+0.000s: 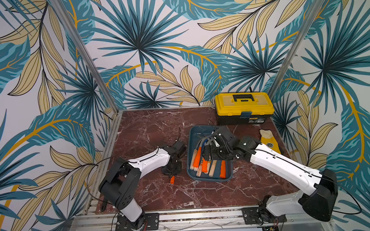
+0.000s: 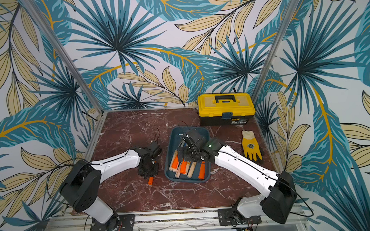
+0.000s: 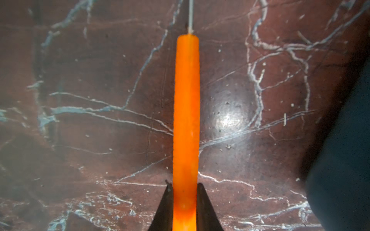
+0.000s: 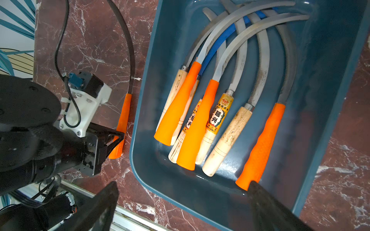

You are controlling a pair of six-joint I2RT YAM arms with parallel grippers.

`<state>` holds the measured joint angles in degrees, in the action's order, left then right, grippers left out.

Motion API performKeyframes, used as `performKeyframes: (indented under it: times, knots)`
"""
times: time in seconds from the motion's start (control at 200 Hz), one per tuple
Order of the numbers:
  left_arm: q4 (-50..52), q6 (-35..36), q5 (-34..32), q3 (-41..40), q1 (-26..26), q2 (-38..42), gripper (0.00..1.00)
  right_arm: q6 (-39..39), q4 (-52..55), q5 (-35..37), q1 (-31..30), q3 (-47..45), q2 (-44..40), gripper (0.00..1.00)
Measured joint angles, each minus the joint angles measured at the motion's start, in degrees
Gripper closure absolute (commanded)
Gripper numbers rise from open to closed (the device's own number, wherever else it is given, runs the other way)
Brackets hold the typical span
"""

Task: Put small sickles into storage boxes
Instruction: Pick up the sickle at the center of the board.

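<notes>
Just left of the tray [image 4: 144,112], L gripper [image 3: 185,188] is clamped on the last loose sickle [image 3: 186,100], R gripper [image 4: 183,183] gaping over the tray; next, probably lift & carry right w/o snagging the blade.

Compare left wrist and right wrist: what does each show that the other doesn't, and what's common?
Left wrist only: a close-up of the left gripper, its fingers clamped on the butt of the orange-handled sickle, with the blade edge-on.
Right wrist only: the inside of the tray with its pile of sickles, one blue blade, the gripped sickle's full curve, and the right gripper, open.
Both: the gripped sickle beside the tray and the marble table.
</notes>
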<state>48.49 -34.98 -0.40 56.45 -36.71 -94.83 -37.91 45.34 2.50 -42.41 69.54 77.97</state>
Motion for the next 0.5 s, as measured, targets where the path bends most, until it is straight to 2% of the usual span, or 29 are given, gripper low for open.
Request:
performKeyframes:
  times: [0.07, 0.185, 0.305, 0.325, 0.37, 0.401, 0.496]
  knots:
    - [-0.4, 0.0, 0.0, -0.3, 0.0, -0.2, 0.85, 0.0, 0.0, 0.0, 0.0, 0.0, 0.0, 0.0]
    - [-0.9, -0.3, 0.2, -0.8, 0.0, -0.7, 0.75, 0.0, 0.0, 0.0, 0.0, 0.0, 0.0, 0.01]
    - [-3.8, -0.6, 0.1, -1.0, -0.2, -2.7, 0.74, 0.0, 0.0, 0.0, 0.0, 0.0, 0.0, 0.01]
    - [-4.0, -0.7, 0.1, -1.0, -0.3, -2.8, 0.76, 0.0, 0.1, 0.0, 0.0, 0.0, 0.0, 0.0]
    - [-4.3, -0.7, -0.1, -1.1, -0.3, -2.9, 0.9, 0.0, 0.1, 0.0, 0.0, 0.0, 0.0, 0.01]
    - [-4.1, -0.4, 0.0, -1.1, -0.3, -2.9, 0.95, 0.0, 0.2, 0.0, 0.0, 0.0, 0.0, 0.0]
    - [-4.2, -0.7, -0.1, -1.3, -0.5, -2.5, 1.0, 0.0, 0.3, 0.0, 0.0, 0.0, 0.0, 0.01]
